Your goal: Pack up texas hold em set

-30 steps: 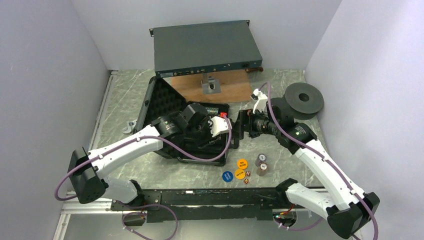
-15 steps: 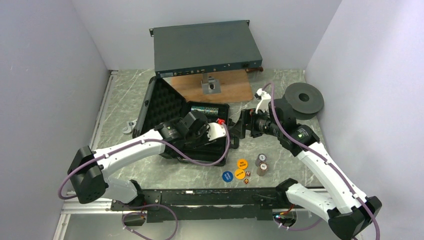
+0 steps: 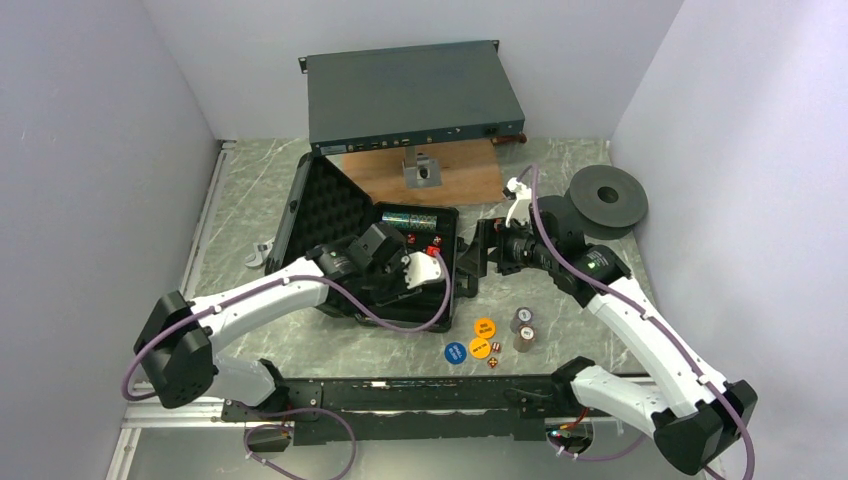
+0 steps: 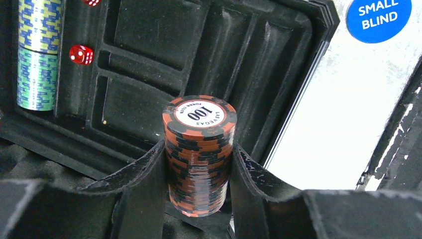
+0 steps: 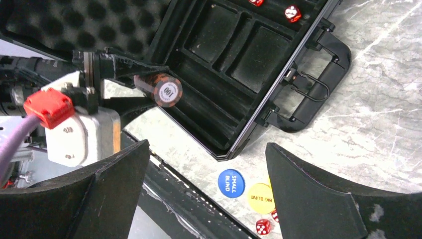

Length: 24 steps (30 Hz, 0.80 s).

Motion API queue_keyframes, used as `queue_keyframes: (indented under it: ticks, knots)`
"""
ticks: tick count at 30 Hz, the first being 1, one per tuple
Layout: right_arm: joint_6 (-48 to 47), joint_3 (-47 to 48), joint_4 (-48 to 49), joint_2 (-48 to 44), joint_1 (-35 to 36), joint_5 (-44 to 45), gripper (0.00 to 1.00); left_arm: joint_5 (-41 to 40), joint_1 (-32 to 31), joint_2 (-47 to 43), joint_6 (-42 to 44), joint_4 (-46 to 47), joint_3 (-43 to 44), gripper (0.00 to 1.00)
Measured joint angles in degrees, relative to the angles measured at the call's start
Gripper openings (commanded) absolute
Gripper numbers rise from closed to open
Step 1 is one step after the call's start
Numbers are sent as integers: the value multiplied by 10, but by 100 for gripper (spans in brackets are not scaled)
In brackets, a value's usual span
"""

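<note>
Our left arm stretches right across the open black case (image 3: 325,205), its left gripper (image 4: 199,164) clamped on a red-and-black chip stack (image 4: 199,149) (top chip reads 100) over the case's tray; which compartment, we cannot tell. Our right arm bends left, with the right gripper (image 5: 206,147) spread wide and holding nothing beside the case's right edge. From above, we cannot make out the stack.

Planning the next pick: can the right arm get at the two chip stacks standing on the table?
Probably yes. The right fingers hang open and empty beside the case; the chip stacks stand uncovered, and the left fingers hold a 100 stack over the case.
</note>
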Motion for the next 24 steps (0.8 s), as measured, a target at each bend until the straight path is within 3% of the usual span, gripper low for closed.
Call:
queue_keyframes:
  ticks: [24]
  knots:
    - [0, -18, 4, 2, 0, 0, 89, 52, 60, 91, 48, -15, 5, 0]
